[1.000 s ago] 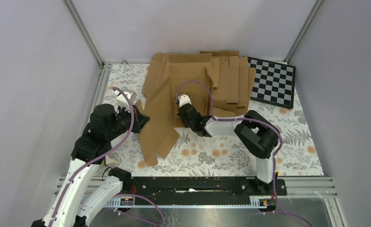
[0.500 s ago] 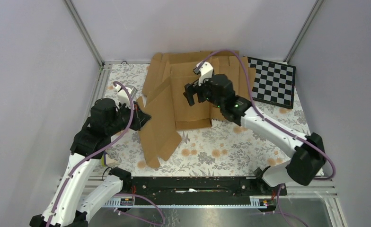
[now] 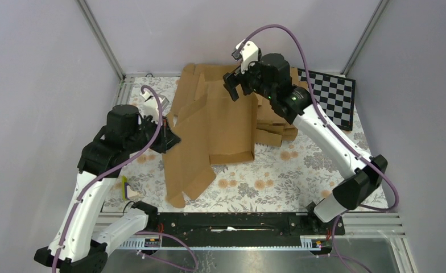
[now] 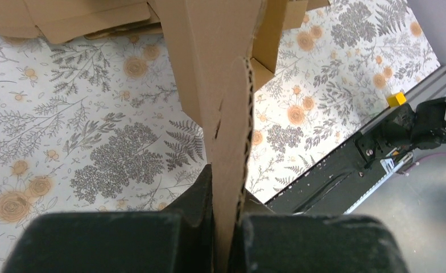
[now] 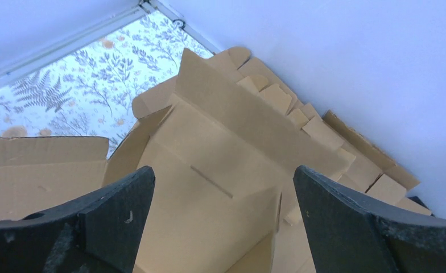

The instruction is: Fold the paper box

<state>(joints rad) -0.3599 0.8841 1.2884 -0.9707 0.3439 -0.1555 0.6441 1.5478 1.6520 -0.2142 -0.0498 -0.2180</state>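
The paper box (image 3: 223, 128) is a creased brown cardboard sheet, partly raised in the middle of the floral table. My left gripper (image 3: 166, 138) is shut on its left flap; in the left wrist view the flap's corrugated edge (image 4: 227, 114) runs upright between the closed left gripper (image 4: 227, 187). My right gripper (image 3: 238, 86) hangs high over the box's far end, open and holding nothing. The right wrist view looks down between its wide-apart fingers (image 5: 118, 205) onto the box's inner panel (image 5: 209, 153) with its raised far wall.
A pile of flat cardboard blanks (image 3: 280, 99) lies behind and right of the box. A checkerboard (image 3: 330, 99) rests at the back right. A small yellow piece (image 3: 124, 186) sits by the left arm. A black rail (image 3: 232, 223) runs along the near edge.
My right gripper has opened, let go of the box and risen from its near side to above its far end. The box panel's near end now sits higher. My left gripper still pinches the flap.
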